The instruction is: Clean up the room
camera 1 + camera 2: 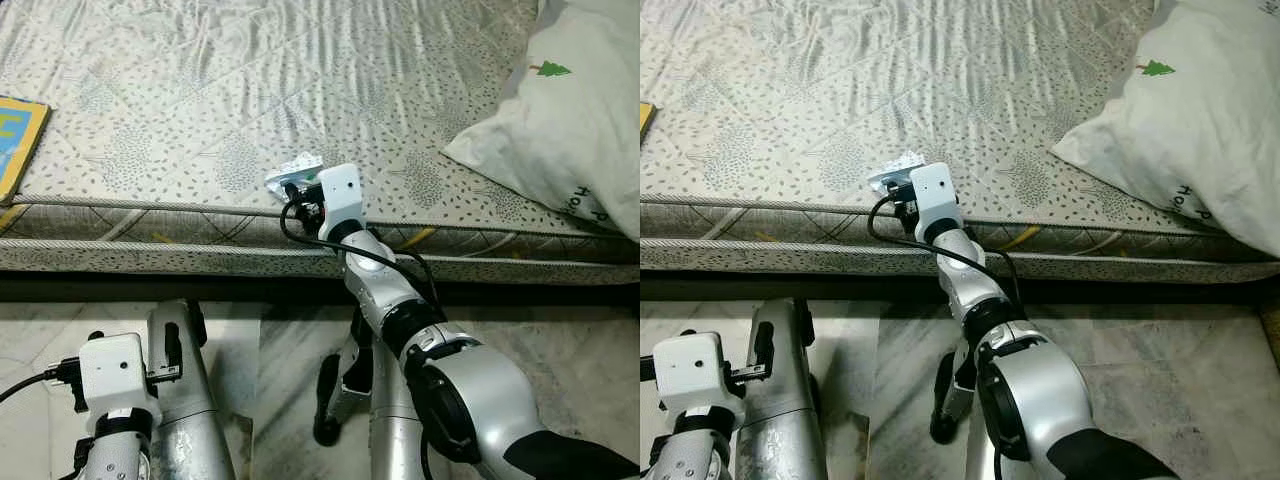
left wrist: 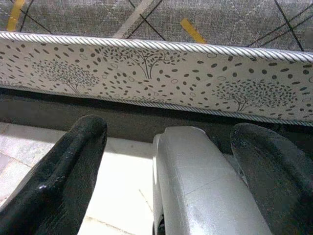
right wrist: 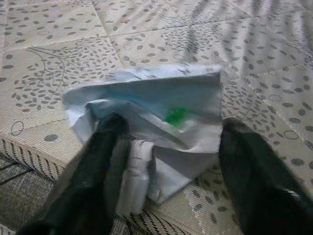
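A crumpled white and pale blue wrapper (image 3: 156, 103) with a green spot lies on the patterned mattress (image 1: 200, 90), right at its front edge (image 1: 296, 166). My right arm reaches up from below to it. The right gripper (image 3: 171, 134) is open, with one black finger (image 3: 105, 147) on each side of the wrapper. Whether the fingers touch the wrapper cannot be told. My left gripper (image 2: 171, 129) hangs low by my body near the floor, open, with a silver part of my own body between its fingers.
A white pillow (image 1: 560, 110) with a green tree print lies on the mattress at the right. A yellow and blue flat book (image 1: 18, 140) sits at the left edge. Pale floor tiles (image 1: 300, 350) and a dark gap run under the bed.
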Available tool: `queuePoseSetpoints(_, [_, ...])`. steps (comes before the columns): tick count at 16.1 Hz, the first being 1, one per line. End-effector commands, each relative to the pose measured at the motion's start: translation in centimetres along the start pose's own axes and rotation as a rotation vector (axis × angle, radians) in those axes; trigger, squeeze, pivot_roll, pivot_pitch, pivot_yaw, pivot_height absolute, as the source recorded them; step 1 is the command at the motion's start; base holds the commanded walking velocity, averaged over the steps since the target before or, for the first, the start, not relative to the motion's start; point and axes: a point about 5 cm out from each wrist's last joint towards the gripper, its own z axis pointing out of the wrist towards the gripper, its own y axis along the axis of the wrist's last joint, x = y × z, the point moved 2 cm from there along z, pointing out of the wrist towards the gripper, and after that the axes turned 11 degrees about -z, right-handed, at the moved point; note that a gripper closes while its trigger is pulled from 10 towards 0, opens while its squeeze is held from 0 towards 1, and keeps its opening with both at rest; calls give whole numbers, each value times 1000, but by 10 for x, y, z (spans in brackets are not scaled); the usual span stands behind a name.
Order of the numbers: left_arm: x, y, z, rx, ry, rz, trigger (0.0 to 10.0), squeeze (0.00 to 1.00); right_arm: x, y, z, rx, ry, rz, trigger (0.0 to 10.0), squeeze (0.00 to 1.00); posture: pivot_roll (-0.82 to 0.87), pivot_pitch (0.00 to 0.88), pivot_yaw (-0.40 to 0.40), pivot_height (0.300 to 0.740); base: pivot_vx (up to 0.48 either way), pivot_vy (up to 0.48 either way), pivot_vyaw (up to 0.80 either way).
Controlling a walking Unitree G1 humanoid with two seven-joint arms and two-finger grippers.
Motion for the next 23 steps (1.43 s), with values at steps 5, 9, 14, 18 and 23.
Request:
queuePoseSetpoints(5, [2,-8,2,37,4,9,10000,0,52,6,0,-1,94,109,0,0,378,306,-165,503,0,0,0])
queuePoseSetpoints(9, [1,-7,6,34,-1,11,10000,0,48,4,0,3,86,107,0,0,375,300,-164,503,0,0,0])
queuePoseSetpoints(14, [0,-7,9,28,-2,11,10000,0,48,5,0,2,93,106,0,0,374,294,-165,503,0,0,0])
queuePoseSetpoints(18, [-1,-6,11,24,-3,9,10000,0,47,4,0,5,91,108,0,0,373,290,-166,503,0,0,0])
queuePoseSetpoints(23, [-3,-6,16,19,-12,7,10000,0,41,-1,-1,16,83,112,0,0,360,271,-160,503,0,0,0])
